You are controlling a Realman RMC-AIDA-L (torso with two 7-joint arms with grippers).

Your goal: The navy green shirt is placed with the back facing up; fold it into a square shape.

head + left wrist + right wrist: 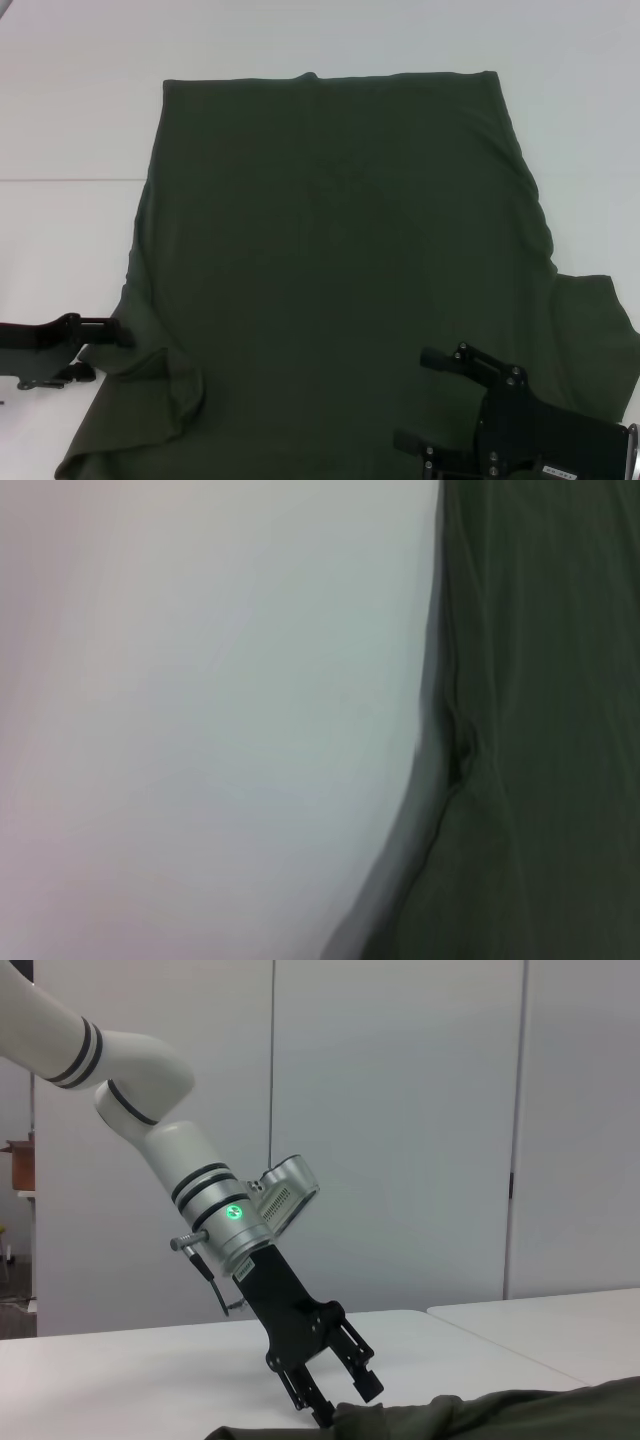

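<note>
Shirt [340,250] edge at left gripper [122,333], under right gripper [412,398].

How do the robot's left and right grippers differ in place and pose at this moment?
The left gripper sits at the shirt's left edge, fingertips touching the cloth at the sleeve; the right gripper hovers over the shirt's near right part. The left gripper reaches in sideways from the table; the right gripper's fingers are spread open, holding nothing. Both are black.

A white table [70,110] carries the navy green shirt [340,250], spread flat across it.
</note>
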